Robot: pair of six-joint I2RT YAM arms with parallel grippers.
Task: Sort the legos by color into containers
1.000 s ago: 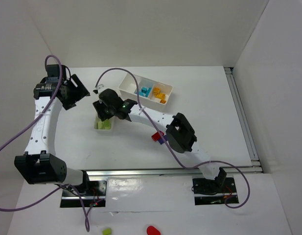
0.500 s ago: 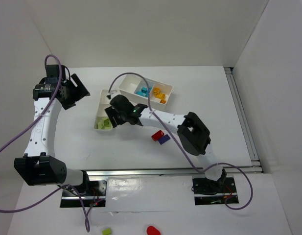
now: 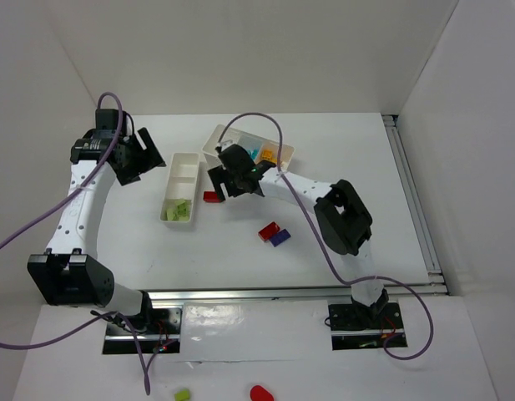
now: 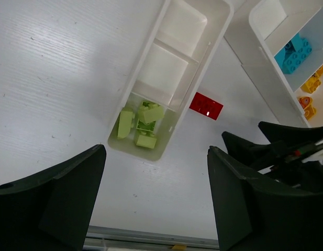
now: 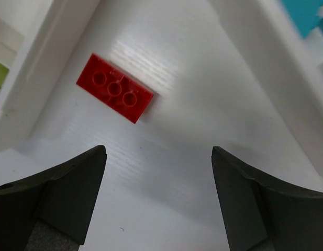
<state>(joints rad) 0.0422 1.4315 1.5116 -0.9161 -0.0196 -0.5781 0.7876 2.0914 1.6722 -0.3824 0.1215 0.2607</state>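
The white table (image 3: 366,209) carries a wider white three-compartment plastic tray (image 4: 266,49) holding a cyan studded brick (image 4: 294,52) and orange-yellow studded bricks (image 4: 310,83). It also carries a narrower white divided plastic tray (image 4: 174,65) (lime green studded bricks (image 4: 141,125) fill its near end). The left gripper (image 4: 156,157) hangs spread near the narrower tray. The right gripper (image 5: 157,157), jaws apart, hovers over a flat red studded brick (image 5: 115,88) on the table between the trays.
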